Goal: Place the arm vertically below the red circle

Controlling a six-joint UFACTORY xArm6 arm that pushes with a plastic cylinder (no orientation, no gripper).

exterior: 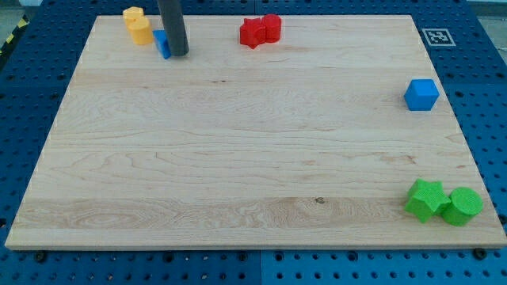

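You have no pincer on this rig, so there is nothing released, clenched or grasping to log: the arm ends in a dark rod, and my tip [179, 54] rests on the bench [238, 158] near its top edge.

Taking the tip as landmark: a small blue block [163, 44] sits touching the rod on the view's left, partly hidden by it, shape not resolvable. Just beyond that, further left and slightly up, stands a yellow block [139, 25]; it may be two pieces, you cannot tell.

To the view's right of the tip, at about the same height, lies the red pair: a red star-like block [253, 33] and, touching it on its right, the red circle [272, 27]. That circle is the task's thing. Target spot is the bare wood directly toward the view's bottom from it.

Handling judgement: the circle looks a small, rigid, light piece that would slide at a nudge. No hold is needed; keep the tip apart from it.

Far right of the tip: a blue cube [421, 94]; at bottom right, a green star-like block [426, 199] touching a green cylinder [462, 206].

Rod's upper part is cut off by the frame.
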